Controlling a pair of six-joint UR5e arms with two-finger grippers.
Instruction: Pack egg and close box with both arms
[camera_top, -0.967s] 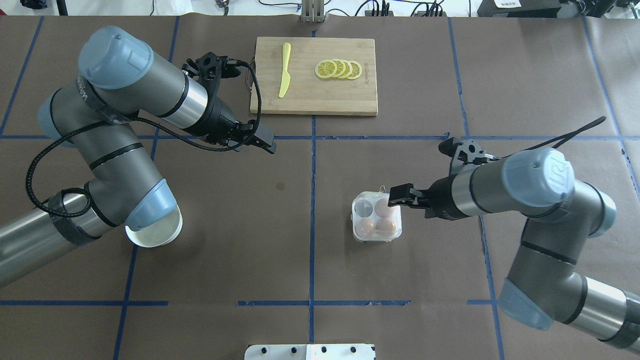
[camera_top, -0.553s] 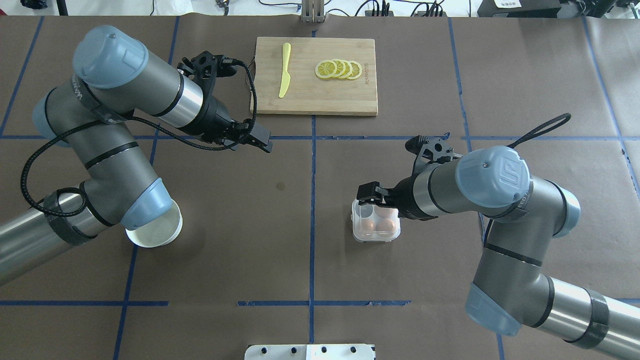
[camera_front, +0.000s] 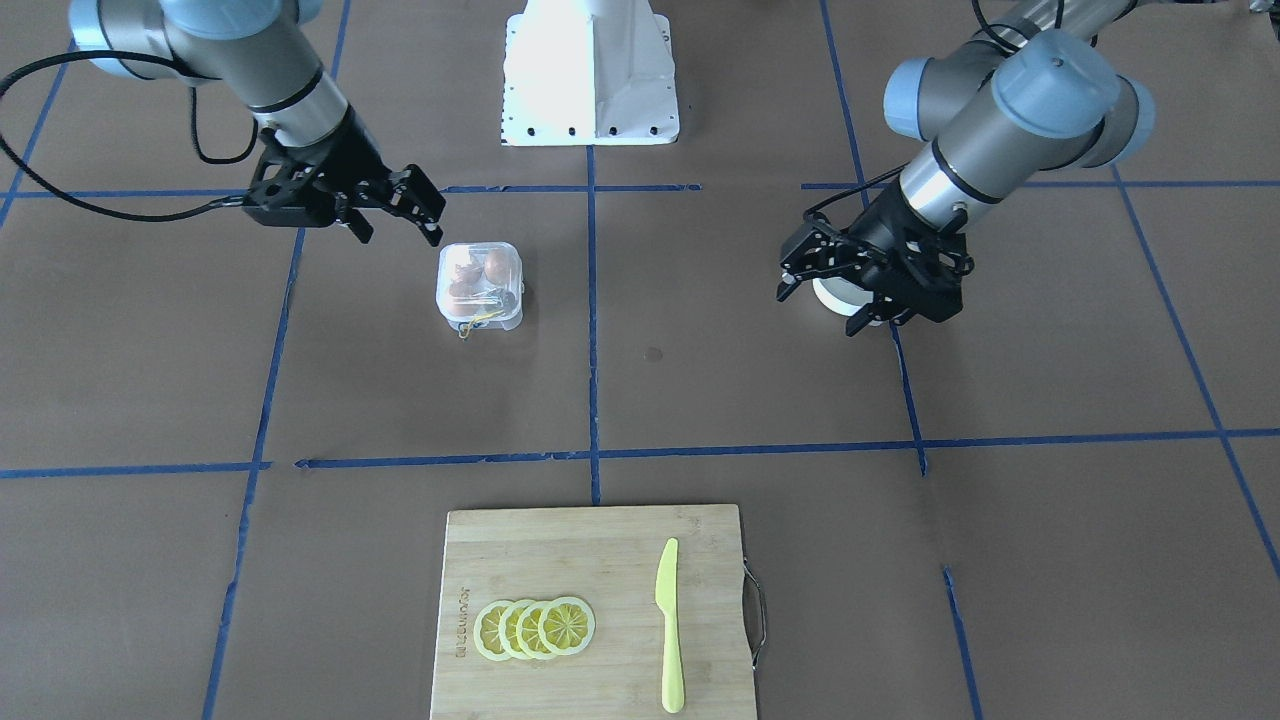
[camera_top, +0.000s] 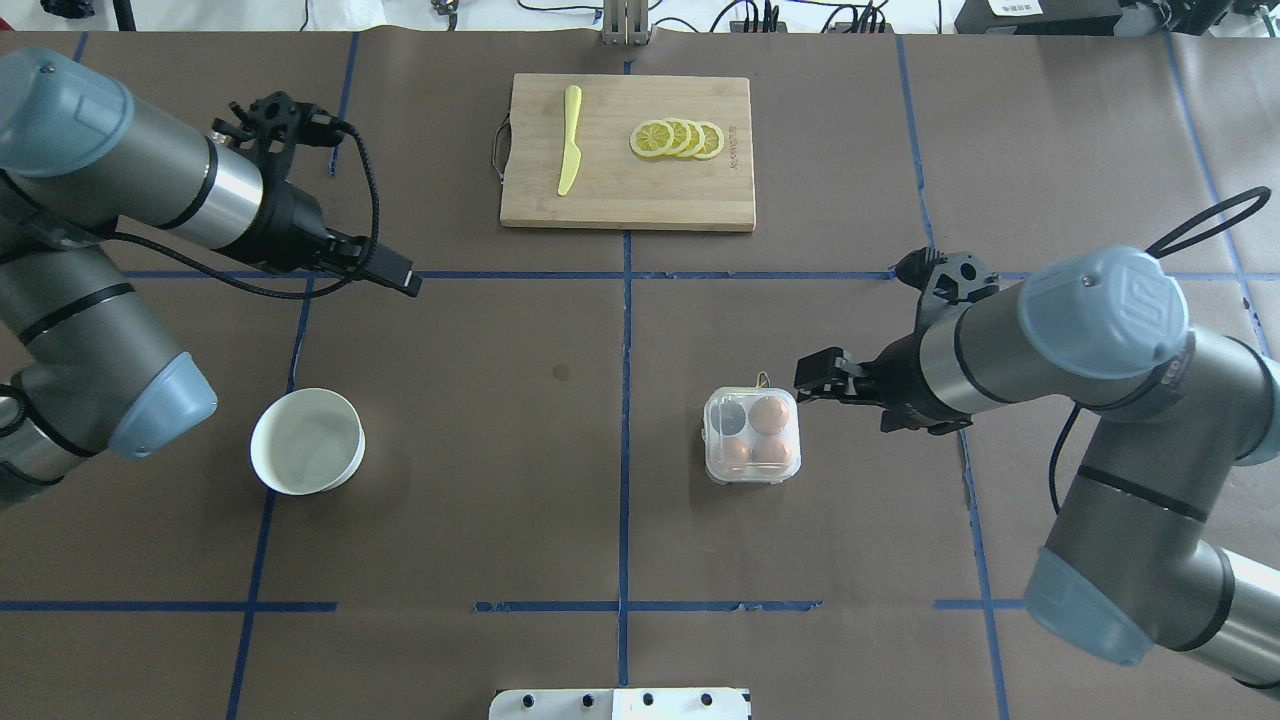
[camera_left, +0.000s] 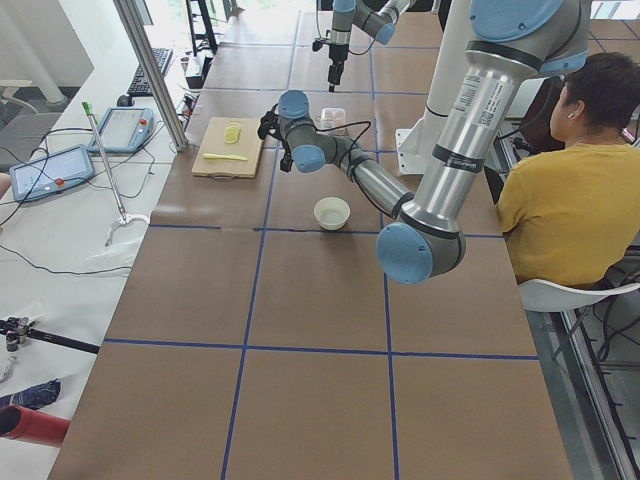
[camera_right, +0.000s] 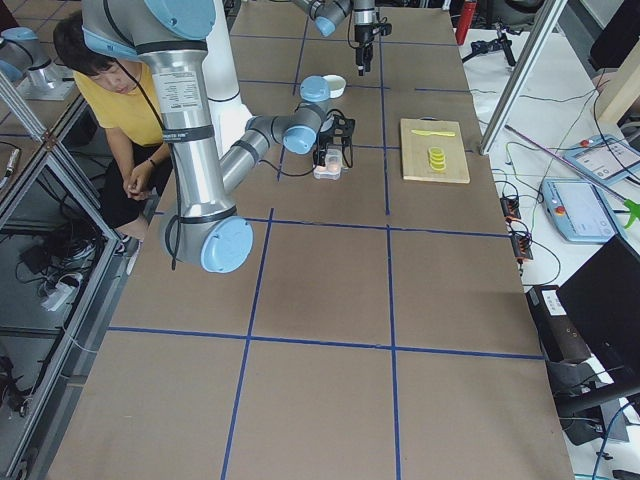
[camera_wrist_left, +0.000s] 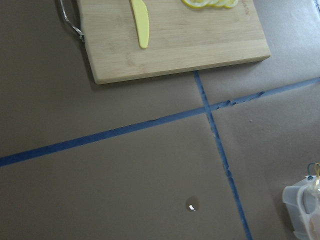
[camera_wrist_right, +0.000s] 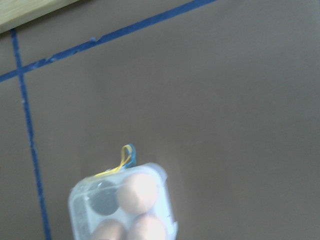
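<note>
Clear plastic box (camera_top: 752, 435), lid apparently down over its eggs (camera_top: 768, 413), sits right of the worktop's centre. The right end effector (camera_top: 803, 380) hovers just beside it, fingers spread and empty. The left end effector (camera_top: 408, 283), likewise spread, hangs well apart toward the left edge, suggesting packing is finished.

Right arm (camera_top: 1000, 350): "UR" logo reads on the blue joint cap (camera_top: 1105, 310). Cutting board (camera_front: 600, 560): small burned-in stamp (camera_front: 462, 635) along one edge, too small to read. Nothing else legible.

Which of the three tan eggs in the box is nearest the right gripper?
The egg in the far row of the box, closest to the right gripper and beside the dark cell; the others sit in the near row.
</note>
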